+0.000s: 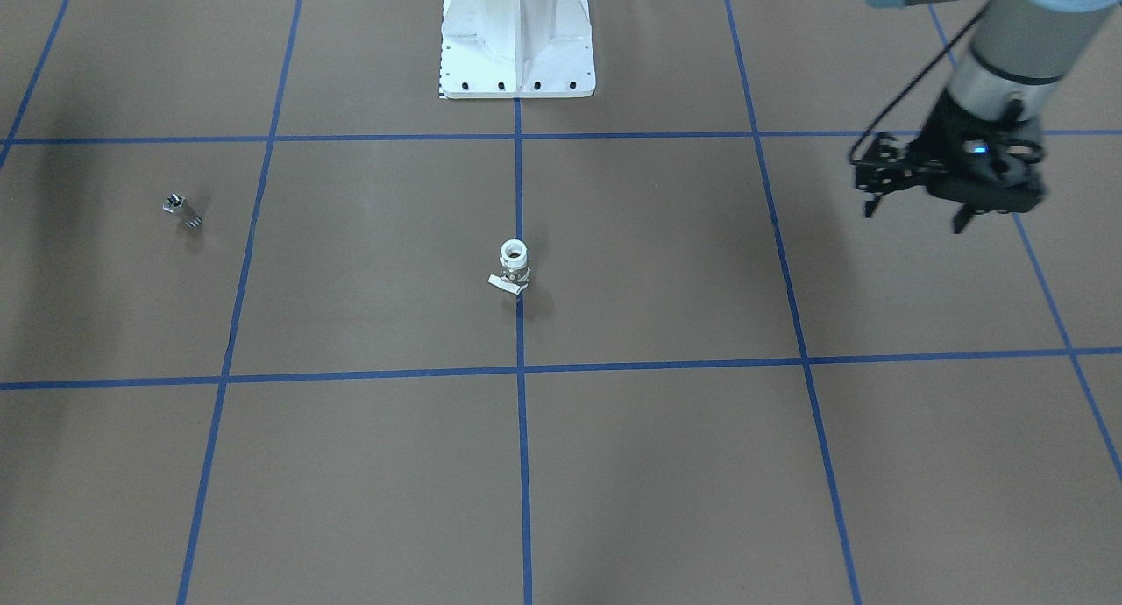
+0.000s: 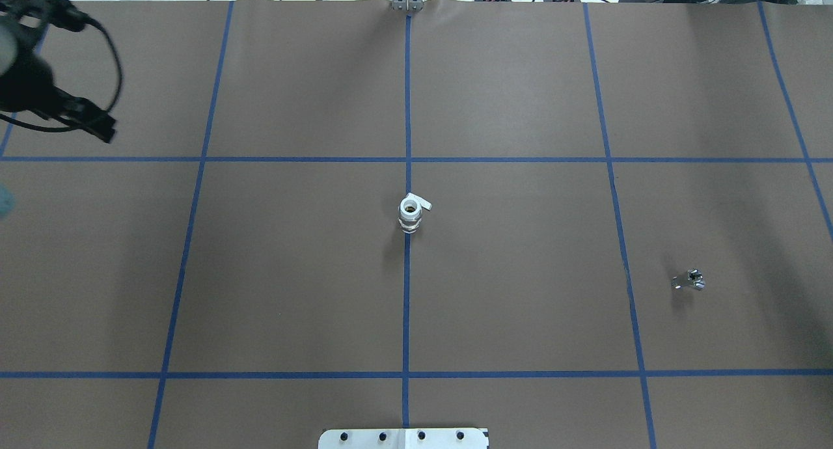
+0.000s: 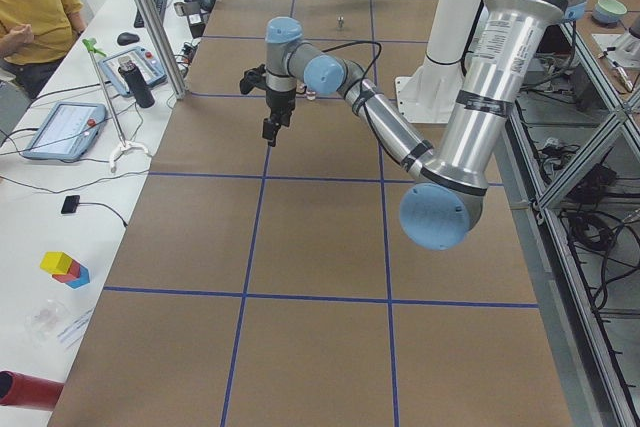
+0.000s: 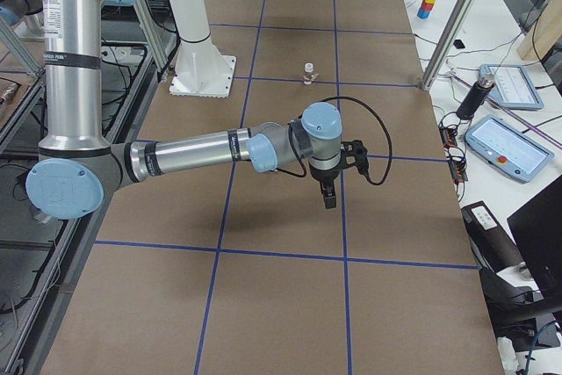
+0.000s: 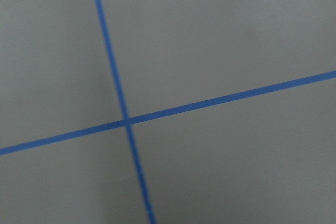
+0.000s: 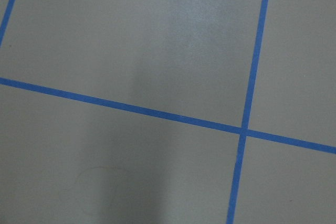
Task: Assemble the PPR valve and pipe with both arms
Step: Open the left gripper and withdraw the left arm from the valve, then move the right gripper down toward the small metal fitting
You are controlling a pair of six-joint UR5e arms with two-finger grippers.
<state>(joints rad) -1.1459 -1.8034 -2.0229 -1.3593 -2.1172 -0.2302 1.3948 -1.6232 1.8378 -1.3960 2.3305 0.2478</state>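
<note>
The PPR valve (image 1: 514, 267) stands upright on the centre tape line, its white open end up and its flat silver lever to one side; the overhead view also shows the valve (image 2: 411, 215). The pipe (image 1: 182, 210), a tiny silver stub, stands alone on the robot's right side, and overhead the pipe (image 2: 690, 280) is well clear of the valve. My left gripper (image 1: 916, 219) hovers open and empty far out on the robot's left. My right gripper (image 4: 328, 198) shows only in the exterior right view and at the top edge of the left view, hanging above the table; I cannot tell its state. Both wrist views show only brown table and blue tape.
The white bolted pedestal (image 1: 517, 61) stands at the robot's edge of the table. Blue tape lines (image 2: 407, 110) divide the brown surface into squares. A side bench holds tablets (image 3: 60, 129), and a seated person (image 3: 35, 2) is beside it.
</note>
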